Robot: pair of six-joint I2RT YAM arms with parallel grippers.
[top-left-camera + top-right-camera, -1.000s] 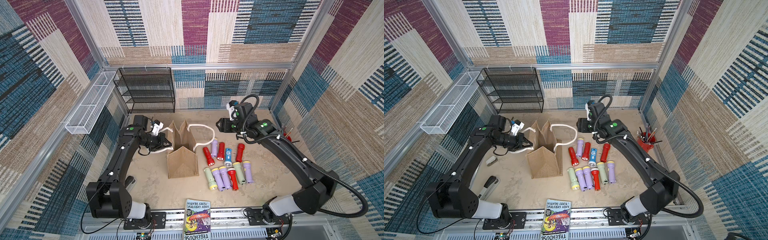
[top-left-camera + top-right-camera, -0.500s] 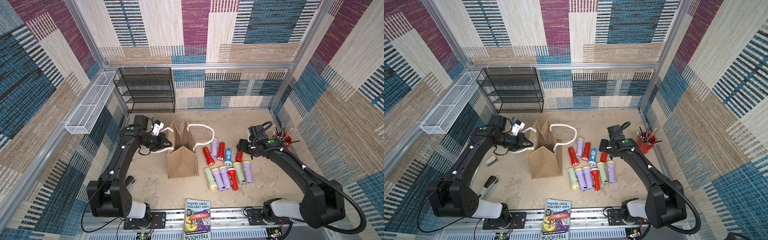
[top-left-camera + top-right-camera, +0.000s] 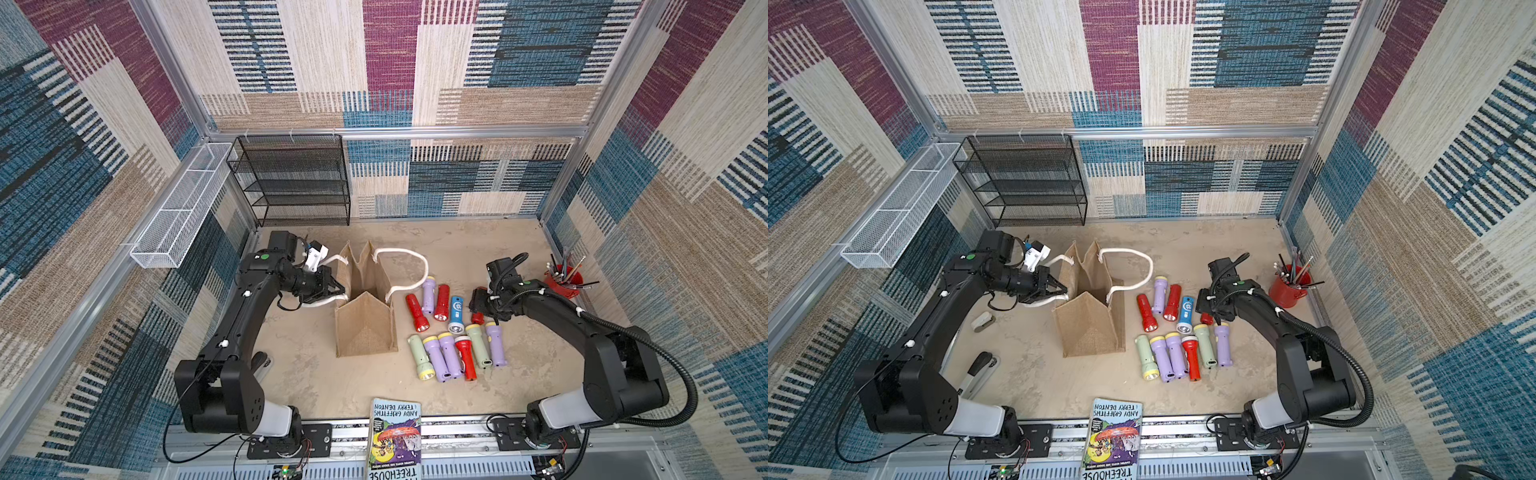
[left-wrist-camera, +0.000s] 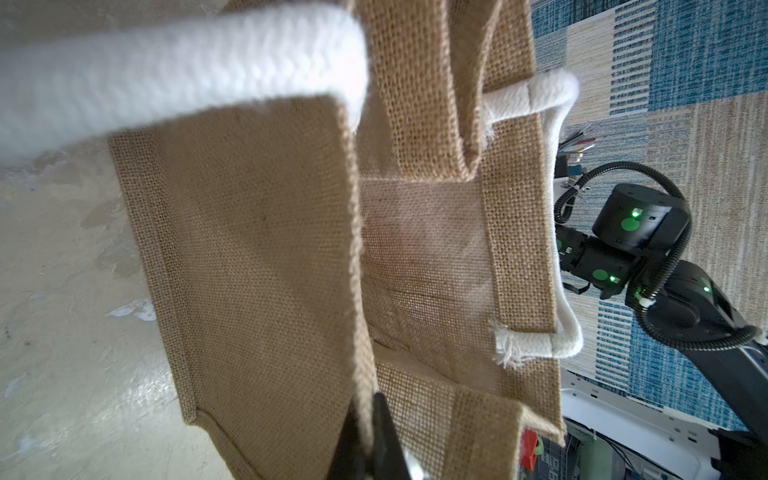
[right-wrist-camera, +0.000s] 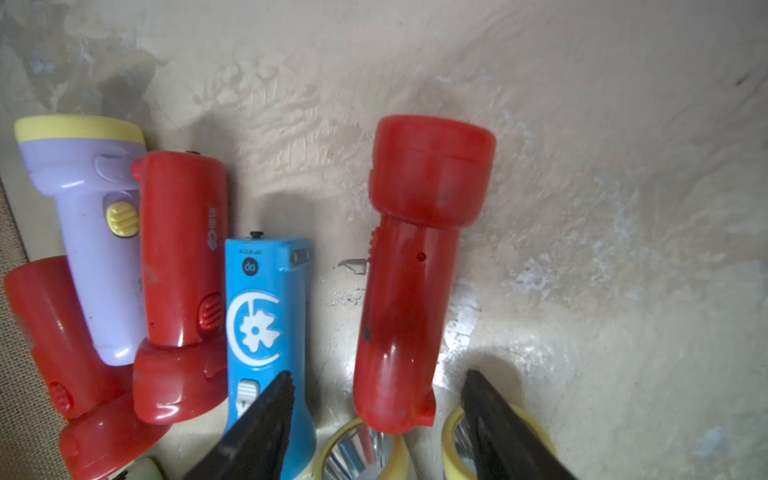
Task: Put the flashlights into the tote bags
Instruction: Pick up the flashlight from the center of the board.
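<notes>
Patchwork woven panels in blue, plum and tan close in three sides of a mottled beige table (image 3: 316, 386). In both top views a black wire-mesh rack (image 3: 299, 183) stands against the far wall. A red pot (image 3: 568, 286) of pens sits at the right edge, and a book (image 3: 395, 432) lies at the near edge. The tan burlap tote bag (image 3: 365, 332) stands upright mid-table with its mouth open. My left gripper (image 3: 337, 291) is at its left rim, just above a white rope handle (image 3: 321, 304). The flashlights (image 3: 451, 353) lie right of the bag in two rough rows, long axes running roughly far to near. My right gripper (image 3: 478, 307) hangs over the right end of the far row. There only the stub of a red flashlight (image 3: 478, 318) shows beneath it.

From the left wrist, my fingers (image 4: 386, 436) are pressed together on the burlap edge of the bag's near wall. The open mouth lies beyond them, and the handle runs blurred close past the lens.

From the right wrist, my fingers (image 5: 266, 428) stand well apart. The red flashlight's tail sits between their tips, touching neither as far as I can tell. Its long axis runs straight out from me, with the wide head pointing away. Its tail is next to two yellow-rimmed lenses. One finger overlaps the blue flashlight (image 5: 266, 311), which lies parallel just beside the red one.
</notes>
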